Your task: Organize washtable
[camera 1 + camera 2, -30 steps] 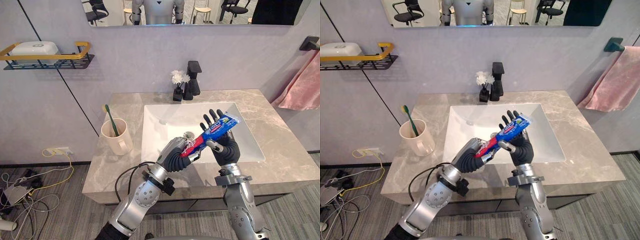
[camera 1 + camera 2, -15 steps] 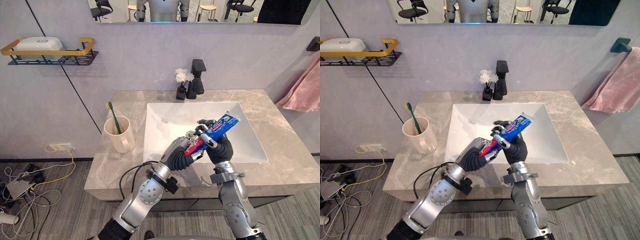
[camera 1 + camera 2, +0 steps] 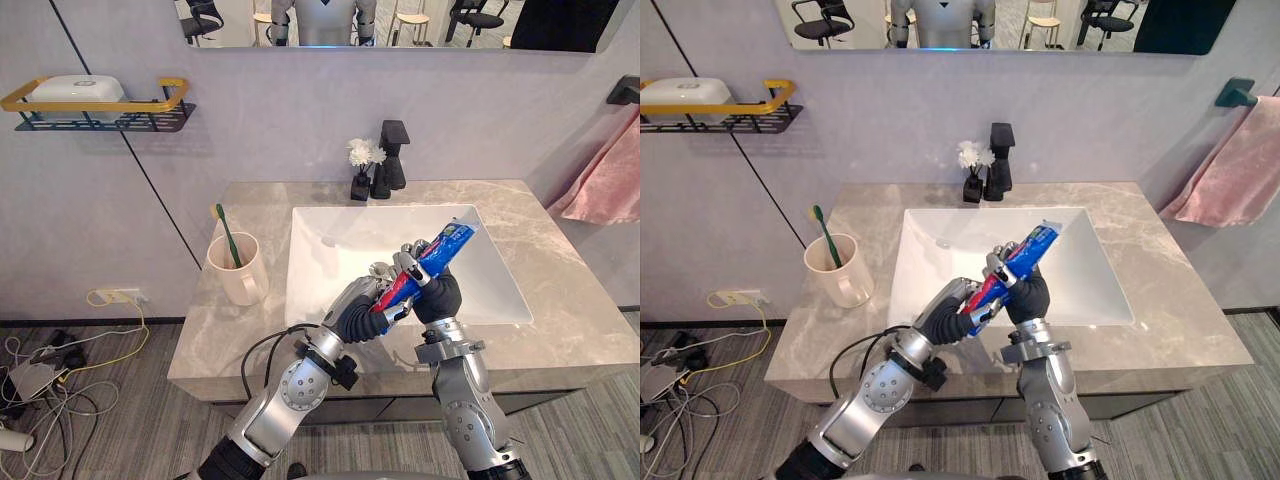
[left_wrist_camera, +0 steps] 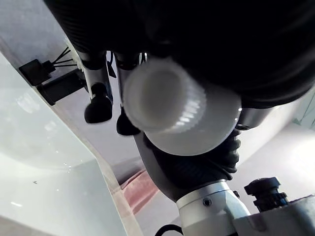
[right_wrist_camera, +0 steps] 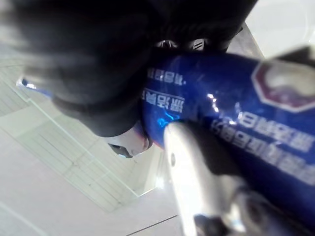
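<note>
Tube in both hands over the sink, tidying partly done

Left eye view: the left hand (image 3: pixel 360 312) is curling round the tube (image 3: pixel 428 258) at its cap end and the right hand (image 3: pixel 437 296) is clasping its middle, above the sink (image 3: pixel 330 250); the brush (image 3: pixel 228 235) is already standing in the cup (image 3: pixel 238 278), so the tube is probably what is left to stow. Right eye view: the grey marble counter (image 3: pixel 1160 290) is framing the sink, a pink towel (image 3: pixel 1225 175) is hanging by the wall, a shelf (image 3: pixel 750 120) is carrying a soap dish (image 3: pixel 680 97). Left wrist view: the white cap (image 4: pixel 170 110) is looming close. Right wrist view: a silver finger (image 5: pixel 184 162) is pressing the blue tube, seemingly wrapping it.
</note>
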Available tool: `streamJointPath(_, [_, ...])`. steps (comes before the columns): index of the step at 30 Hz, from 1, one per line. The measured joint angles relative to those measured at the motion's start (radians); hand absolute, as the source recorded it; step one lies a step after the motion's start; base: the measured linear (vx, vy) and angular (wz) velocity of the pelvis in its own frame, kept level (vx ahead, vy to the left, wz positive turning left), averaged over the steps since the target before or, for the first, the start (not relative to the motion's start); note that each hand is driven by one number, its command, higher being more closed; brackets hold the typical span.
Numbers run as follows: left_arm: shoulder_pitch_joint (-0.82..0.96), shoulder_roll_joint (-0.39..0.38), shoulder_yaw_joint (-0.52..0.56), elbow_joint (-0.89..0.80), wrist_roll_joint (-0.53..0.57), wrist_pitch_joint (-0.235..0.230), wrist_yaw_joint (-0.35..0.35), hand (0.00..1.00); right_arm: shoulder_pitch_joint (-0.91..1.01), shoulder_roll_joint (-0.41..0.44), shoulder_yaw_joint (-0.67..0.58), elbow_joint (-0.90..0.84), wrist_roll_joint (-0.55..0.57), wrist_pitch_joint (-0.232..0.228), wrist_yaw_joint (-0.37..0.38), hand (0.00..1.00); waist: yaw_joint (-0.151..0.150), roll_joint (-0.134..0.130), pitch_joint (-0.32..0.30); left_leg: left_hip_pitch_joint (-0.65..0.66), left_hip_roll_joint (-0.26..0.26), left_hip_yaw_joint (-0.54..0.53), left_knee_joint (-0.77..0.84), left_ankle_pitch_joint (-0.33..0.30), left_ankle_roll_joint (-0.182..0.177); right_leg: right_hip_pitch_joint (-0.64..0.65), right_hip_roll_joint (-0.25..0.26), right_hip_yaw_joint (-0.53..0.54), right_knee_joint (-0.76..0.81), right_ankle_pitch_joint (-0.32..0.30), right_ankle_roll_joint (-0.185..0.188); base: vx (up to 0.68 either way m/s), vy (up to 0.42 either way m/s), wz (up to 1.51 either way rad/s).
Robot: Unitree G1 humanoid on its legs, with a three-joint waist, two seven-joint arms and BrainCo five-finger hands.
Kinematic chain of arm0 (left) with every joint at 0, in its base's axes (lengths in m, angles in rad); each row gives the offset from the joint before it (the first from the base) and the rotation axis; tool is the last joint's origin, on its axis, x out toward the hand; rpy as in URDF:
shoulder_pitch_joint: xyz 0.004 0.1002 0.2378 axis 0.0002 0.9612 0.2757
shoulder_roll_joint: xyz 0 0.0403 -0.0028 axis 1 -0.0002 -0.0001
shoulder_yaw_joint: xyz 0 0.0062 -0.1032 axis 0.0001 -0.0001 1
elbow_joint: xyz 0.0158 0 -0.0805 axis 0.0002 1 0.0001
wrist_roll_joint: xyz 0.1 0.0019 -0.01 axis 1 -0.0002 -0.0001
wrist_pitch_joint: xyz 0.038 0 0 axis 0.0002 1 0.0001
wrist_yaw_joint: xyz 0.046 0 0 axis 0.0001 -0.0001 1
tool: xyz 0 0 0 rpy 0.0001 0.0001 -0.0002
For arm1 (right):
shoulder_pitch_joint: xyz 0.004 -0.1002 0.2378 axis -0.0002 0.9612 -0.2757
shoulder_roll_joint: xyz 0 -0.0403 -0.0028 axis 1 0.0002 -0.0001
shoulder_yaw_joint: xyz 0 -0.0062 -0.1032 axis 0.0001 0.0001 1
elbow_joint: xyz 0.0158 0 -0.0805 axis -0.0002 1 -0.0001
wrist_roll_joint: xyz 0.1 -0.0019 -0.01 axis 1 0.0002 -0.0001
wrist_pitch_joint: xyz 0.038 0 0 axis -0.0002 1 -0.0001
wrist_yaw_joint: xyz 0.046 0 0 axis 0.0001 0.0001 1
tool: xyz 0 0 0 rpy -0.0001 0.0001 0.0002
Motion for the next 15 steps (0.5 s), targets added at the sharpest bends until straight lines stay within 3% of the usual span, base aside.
streamJointPath(7, [0.025, -0.028, 0.143, -0.13, -0.001, -0.04, 0.083, 0.0, -0.001, 0.001, -0.055, -0.005, -0.039, -0.001, -0.021, 1.0, 0.022, 0.0, 0.0, 0.0, 0.0, -0.005, 0.0, 0.001, -0.001, 0.002, 0.0, -0.004, 0.0, 0.0, 0.0, 0.0, 0.0, 0.01])
streamJointPath(12, [0.082, -0.028, 0.204, -0.191, -0.002, -0.05, 0.105, 0.0, -0.016, 0.001, -0.064, -0.038, -0.056, -0.002, -0.022, 1.0, 0.023, 0.0, 0.0, -0.001, -0.001, -0.011, 0.0, 0.001, -0.001, 0.005, -0.001, -0.012, -0.002, 0.0, 0.0, 0.0, -0.002, 0.04])
streamJointPath(15, [0.12, -0.029, 0.3, -0.243, -0.02, -0.055, 0.127, 0.0, -0.016, 0.002, -0.08, -0.064, -0.077, -0.003, -0.021, 1.0, 0.023, 0.0, 0.0, 0.0, -0.002, -0.024, 0.0, 0.002, -0.002, 0.017, -0.001, -0.026, -0.01, 0.0, 0.0, -0.01, -0.019, 0.12])
